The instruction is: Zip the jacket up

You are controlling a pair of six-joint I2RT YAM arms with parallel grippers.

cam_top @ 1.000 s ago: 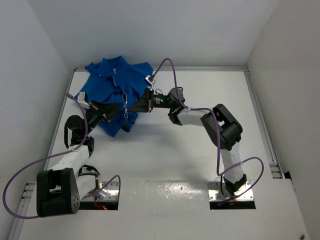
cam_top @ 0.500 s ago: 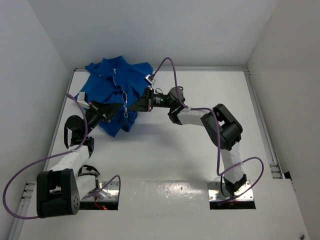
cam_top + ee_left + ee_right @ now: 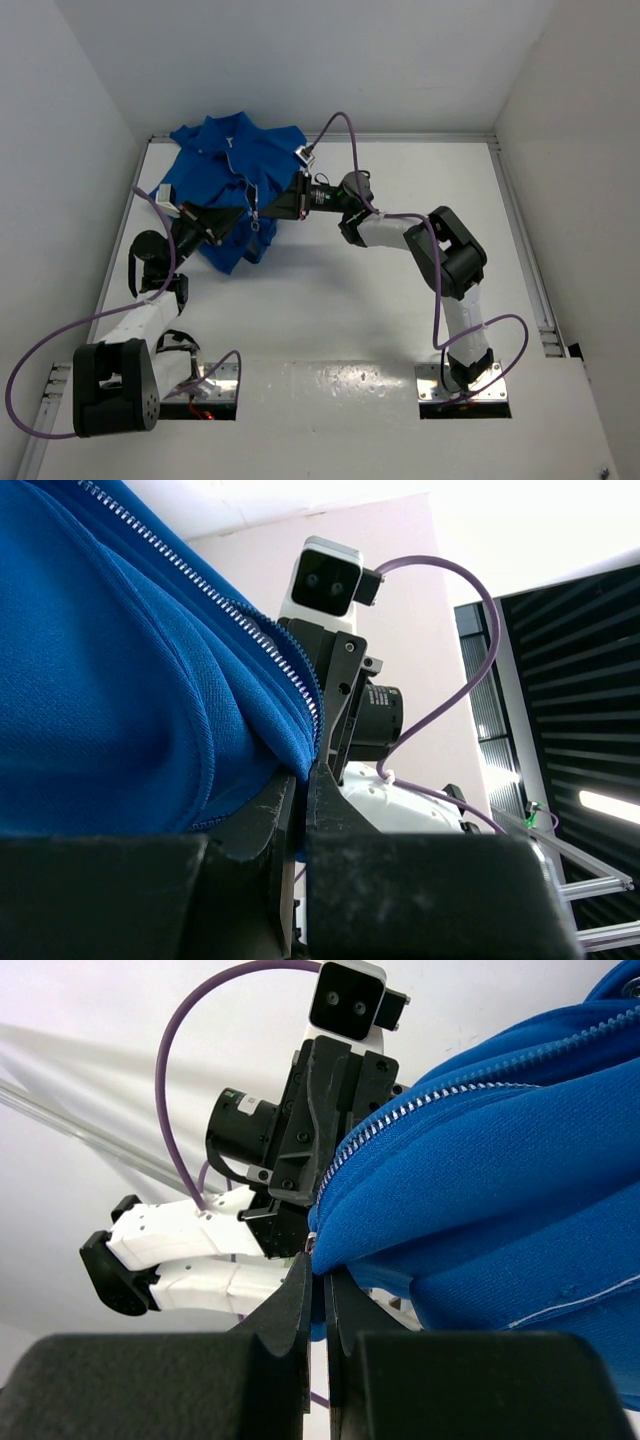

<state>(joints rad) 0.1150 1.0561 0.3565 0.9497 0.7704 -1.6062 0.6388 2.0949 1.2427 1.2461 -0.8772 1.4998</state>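
The jacket (image 3: 225,165) lies crumpled at the far left corner of the table (image 3: 400,300), collar toward the far wall. The zipper (image 3: 243,185) runs as a pale line from the collar down toward the near hem. In the overhead view it appears open along its far part. Its near end is hidden where the two grippers meet.

The left gripper (image 3: 243,212) reaches in from the left. In its wrist view its jaws are pressed together on a fold of blue fabric (image 3: 120,680) just below the zipper teeth (image 3: 232,612). The right gripper (image 3: 264,212) reaches in from the right, tip to tip with the left one. Its jaws are clamped narrow on the fabric edge (image 3: 480,1210) at the low end of the teeth (image 3: 420,1100). A small metal glint sits at that pinch. Whether it is the pull cannot be told.

Hazards from this position:
- If the right gripper holds cloth and not the pull, a stroke drags the jacket and closes nothing.
- If the left grip slips, tension along the teeth is lost and the slider is likely to jam.
- Loose fabric bulges just beside the teeth and may be drawn into the slider.
- The fingertips are nearly touching, so a converging move risks a collision.
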